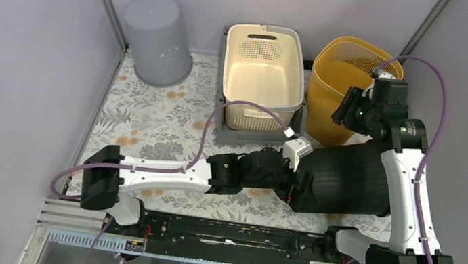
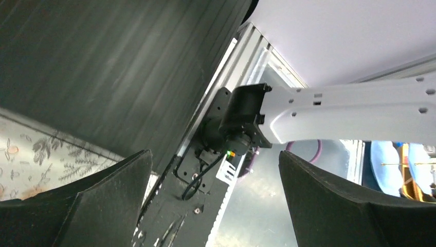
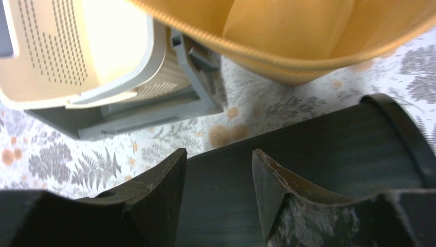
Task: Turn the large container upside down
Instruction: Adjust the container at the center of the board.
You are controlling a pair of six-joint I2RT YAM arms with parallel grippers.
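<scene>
The large black ribbed container [image 1: 348, 178] lies on its side at the near right of the table, its narrower end pointing left. My left gripper [image 1: 295, 189] is open at that narrower end, fingers spread wide and holding nothing. In the left wrist view the container's wall [image 2: 103, 62] fills the upper left, beside the open left gripper [image 2: 216, 172]. My right gripper [image 1: 349, 111] hovers above the container's far side, next to the yellow basket. In the right wrist view the right gripper [image 3: 218, 172] is open and empty over the container [image 3: 319, 149].
A grey bin [image 1: 158, 40] stands upside down at the back left. A cream perforated basket [image 1: 263, 74] sits in a grey tray at the back centre. A yellow mesh basket [image 1: 344, 78] stands at the back right, just behind the black container. Walls enclose the floral table [image 1: 151, 121].
</scene>
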